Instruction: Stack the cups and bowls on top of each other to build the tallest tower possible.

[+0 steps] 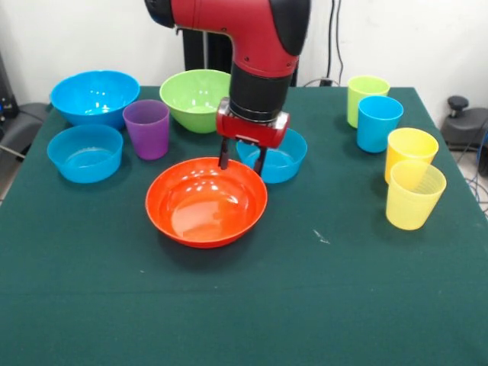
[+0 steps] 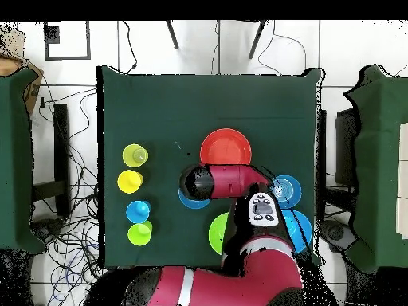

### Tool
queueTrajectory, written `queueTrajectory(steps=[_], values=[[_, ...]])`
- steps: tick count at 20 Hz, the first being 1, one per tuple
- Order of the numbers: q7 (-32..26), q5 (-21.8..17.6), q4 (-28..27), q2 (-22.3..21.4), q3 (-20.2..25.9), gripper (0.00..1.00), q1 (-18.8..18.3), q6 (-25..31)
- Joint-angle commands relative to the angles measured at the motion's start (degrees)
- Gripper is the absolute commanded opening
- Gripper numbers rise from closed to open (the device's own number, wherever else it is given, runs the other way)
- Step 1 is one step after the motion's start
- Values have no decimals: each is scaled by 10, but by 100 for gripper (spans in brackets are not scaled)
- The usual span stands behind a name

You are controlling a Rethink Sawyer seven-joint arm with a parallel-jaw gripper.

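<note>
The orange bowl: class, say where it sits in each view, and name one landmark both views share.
Front view: the orange bowl sits centre, nearest the camera of the bowls, just below the end effector.
Overhead view: the orange bowl sits right of centre, above the arm.
Shared landmark: the two yellow cups, side by side.

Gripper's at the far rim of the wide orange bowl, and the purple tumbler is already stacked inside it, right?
Not quite. The front view shows the translucent purple plastic tumbler standing on the table beside the wide glossy orange plastic bowl, which is empty. The gripper is at its far rim.
</note>
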Motion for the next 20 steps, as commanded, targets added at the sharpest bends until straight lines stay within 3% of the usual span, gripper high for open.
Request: queueTrajectory(steps=[1, 20], values=[[-58, -48, -6, 1, 60, 100, -6, 34], [-54, -92, -59, 73, 52, 100, 28, 50]])
